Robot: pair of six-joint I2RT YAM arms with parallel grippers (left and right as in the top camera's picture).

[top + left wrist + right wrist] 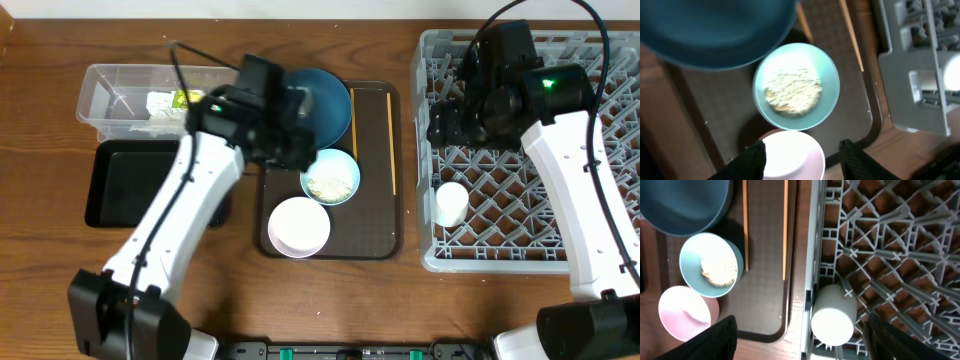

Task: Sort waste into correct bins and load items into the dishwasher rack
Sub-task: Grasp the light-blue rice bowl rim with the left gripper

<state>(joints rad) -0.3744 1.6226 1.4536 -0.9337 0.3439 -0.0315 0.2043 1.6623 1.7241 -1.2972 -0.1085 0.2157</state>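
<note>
The small light blue bowl (331, 178) holding rice-like scraps (792, 91) sits on the brown tray beside the white bowl (298, 227) and the large dark blue bowl (322, 106). Two chopsticks (393, 140) lie along the tray's right side. My left gripper (802, 162) is open above the light blue bowl. The small white cup (450, 204) lies in the grey rack (530, 240). My right gripper (800, 340) is open and empty above the cup (834, 314). The clear tub (110, 95) holds white tissue and a yellow-green wrapper (185, 99). The black tray (120, 185) lies in front of it.
The brown serving tray (375, 215) lies mid-table between the bins and the rack. The rack's upright pegs (890, 255) fill the right side. Bare wood table (40, 150) shows at the left and along the front edge.
</note>
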